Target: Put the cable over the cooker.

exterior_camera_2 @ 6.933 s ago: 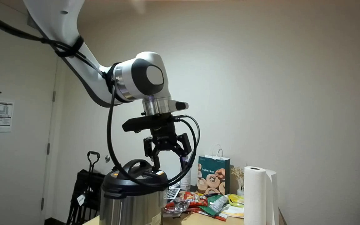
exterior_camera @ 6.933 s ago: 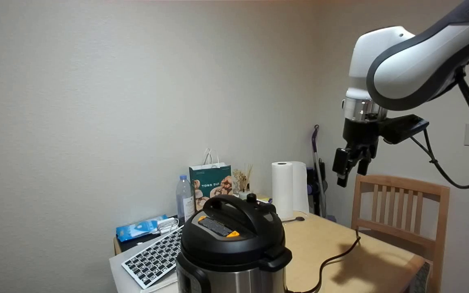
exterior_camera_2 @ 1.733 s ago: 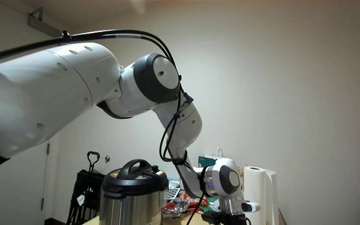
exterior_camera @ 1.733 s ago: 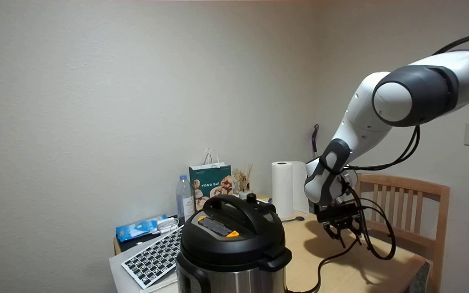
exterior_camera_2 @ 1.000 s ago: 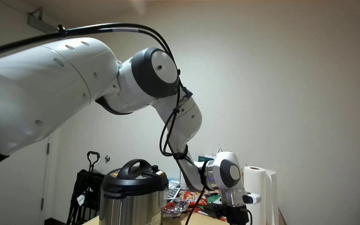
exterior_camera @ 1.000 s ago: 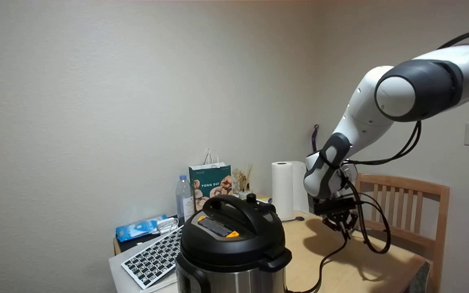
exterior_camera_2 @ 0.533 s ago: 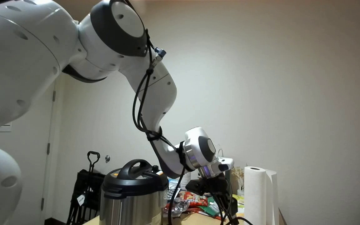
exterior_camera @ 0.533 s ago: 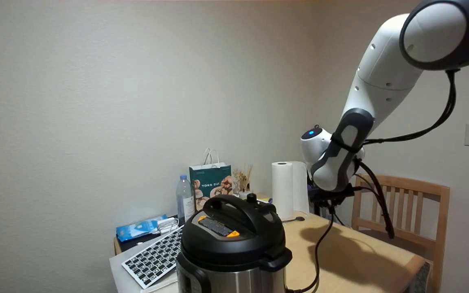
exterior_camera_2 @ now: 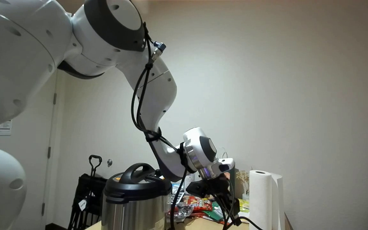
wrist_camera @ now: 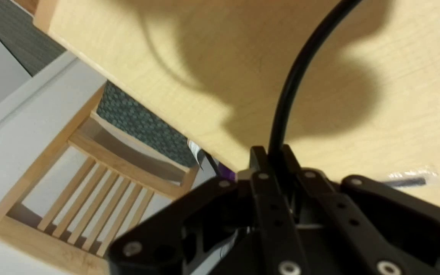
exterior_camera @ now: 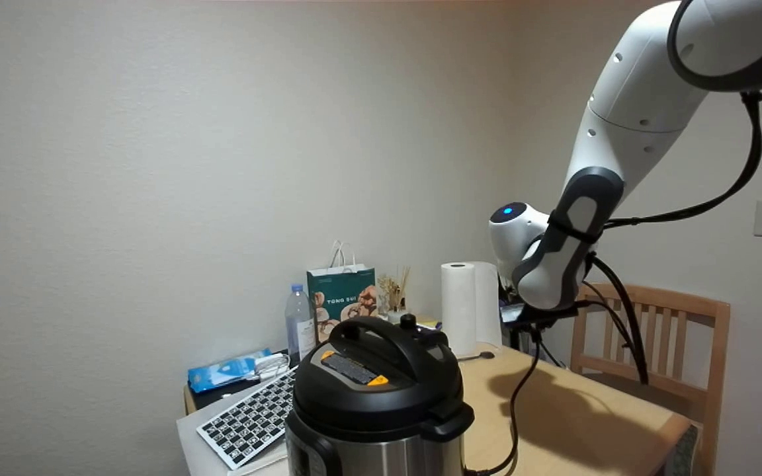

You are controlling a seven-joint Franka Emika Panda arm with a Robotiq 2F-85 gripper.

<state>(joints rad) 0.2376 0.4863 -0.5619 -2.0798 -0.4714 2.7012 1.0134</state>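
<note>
Cable (wrist_camera: 296,72) is lifted higher than earlier, over bench (exterior_camera: 487,410) running right to its edge; gripper (wrist_camera: 274,149) nearly closed, pinching cable.

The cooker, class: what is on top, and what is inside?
A black lid with an arched handle and a knob tops the cooker; the cable is not over it. The lid hides the inside.

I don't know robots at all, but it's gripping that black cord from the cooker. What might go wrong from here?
The gripper seems to pinch the thin cable at its tips, so it might slip free.
The cable curves down to the cooker; pulled tight, it may tug it.
The paper-towel roll looks close to the arm in both exterior views, so a swing could topple it.
</note>
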